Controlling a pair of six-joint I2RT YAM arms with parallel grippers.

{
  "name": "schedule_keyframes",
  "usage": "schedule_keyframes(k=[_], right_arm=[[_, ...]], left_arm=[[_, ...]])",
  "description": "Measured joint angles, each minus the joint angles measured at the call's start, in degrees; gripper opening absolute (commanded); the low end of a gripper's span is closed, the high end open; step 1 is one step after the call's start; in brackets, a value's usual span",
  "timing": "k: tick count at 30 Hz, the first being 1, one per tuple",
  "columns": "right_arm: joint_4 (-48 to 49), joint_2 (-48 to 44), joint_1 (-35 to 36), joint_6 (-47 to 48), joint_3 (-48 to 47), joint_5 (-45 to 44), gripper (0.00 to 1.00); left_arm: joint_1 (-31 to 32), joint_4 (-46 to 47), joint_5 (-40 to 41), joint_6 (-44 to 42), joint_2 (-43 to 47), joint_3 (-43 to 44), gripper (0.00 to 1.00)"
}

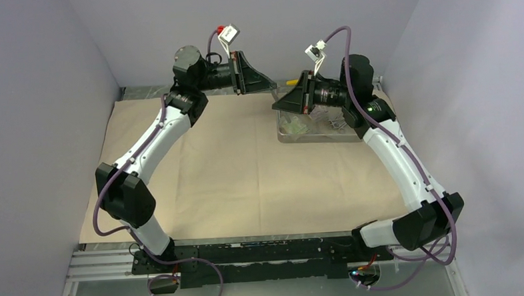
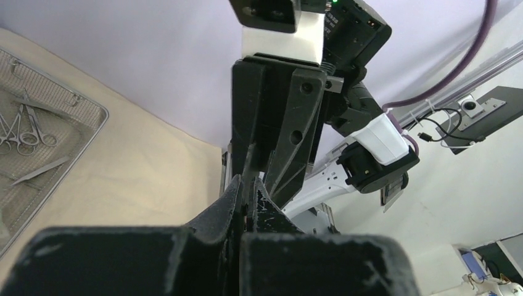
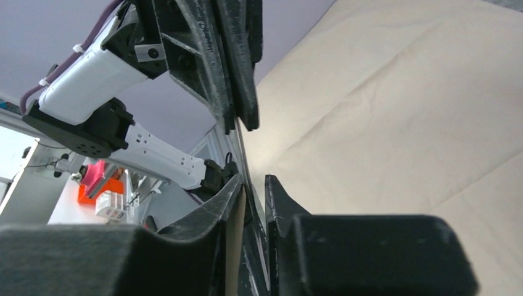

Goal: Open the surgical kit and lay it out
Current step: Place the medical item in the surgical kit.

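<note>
- Left claw (image 2: 245,197) pressed together, tip-to-tip with right claw (image 3: 250,188).
- Right claw: slightly apart.
- Wire-mesh tray (image 1: 312,139) at wrap cloth's (image 1: 247,168) 1 o'clock.

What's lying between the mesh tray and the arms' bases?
Only the beige wrap cloth, spread flat with nothing on it, from the mesh tray down to the bases. The top view shows this.

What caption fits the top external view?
Arms raised, left end effector and right end effector nearly tip to tip above the spread beige wrap cloth, by the wire-mesh tray.
</note>
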State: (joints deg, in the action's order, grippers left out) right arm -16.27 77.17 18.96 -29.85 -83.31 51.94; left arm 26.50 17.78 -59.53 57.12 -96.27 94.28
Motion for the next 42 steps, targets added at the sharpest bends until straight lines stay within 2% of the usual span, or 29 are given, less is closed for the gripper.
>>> schedule_keyframes(k=[3, 4, 7, 8, 10, 12, 19, 22, 26, 29, 34, 42], right_arm=[[-0.4, 0.1, 0.3, 0.1, -0.1, -0.5, 0.0], [-0.5, 0.1, 0.4, 0.4, -0.1, -0.4, 0.0], [-0.9, 0.1, 0.5, 0.7, -0.1, -0.8, 0.0], [-1.2, 0.1, 0.6, 0.8, -0.1, -2.1, 0.0], [-2.3, 0.1, 0.5, 1.0, -0.1, -4.3, 0.0], [-5.0, 0.1, 0.5, 1.6, -0.1, -7.6, 0.0], [-19.6, -2.7, 0.3, 3.3, 6.1, -26.8, 0.0], [-26.8, -3.9, 0.3, 2.9, 11.4, -37.3, 0.0], [-35.4, -3.6, 0.3, 2.0, 19.1, -49.3, 0.0], [-40.9, -0.4, 0.2, 1.8, 22.0, -56.3, 0.0], [-43.0, 6.7, -0.6, 3.3, 22.3, -62.0, 0.0], [-41.3, 13.2, -7.3, 8.5, 22.3, -64.3, 0.0]], left_arm=[[0.0, -1.6, 0.3, -1.3, 0.1, 0.0, 0.02], [0.0, -2.3, 0.5, -1.4, 0.1, 0.0, 0.12], [-0.1, -4.1, 0.8, -2.4, 0.1, 0.0, 0.64], [-0.1, -5.5, 0.8, -3.3, 0.1, 0.0, 0.77], [-0.1, -9.4, 1.8, -5.9, 0.2, 0.5, 0.91], [-0.2, -15.3, 4.4, -9.4, 0.6, 1.2, 0.98], [-2.4, -36.9, 24.2, -22.6, 5.0, 1.7, 0.99], [-3.2, -42.6, 33.6, -26.8, 9.2, -2.7, 1.0], [-3.1, -47.0, 41.0, -29.6, 14.3, -11.5, 0.99], [-3.1, -48.8, 43.8, -30.4, 16.3, -17.4, 0.99], [-3.1, -49.5, 47.1, -30.6, 18.9, -26.2, 1.0], [-3.1, -47.0, 49.9, -30.6, 21.6, -30.2, 0.99]])
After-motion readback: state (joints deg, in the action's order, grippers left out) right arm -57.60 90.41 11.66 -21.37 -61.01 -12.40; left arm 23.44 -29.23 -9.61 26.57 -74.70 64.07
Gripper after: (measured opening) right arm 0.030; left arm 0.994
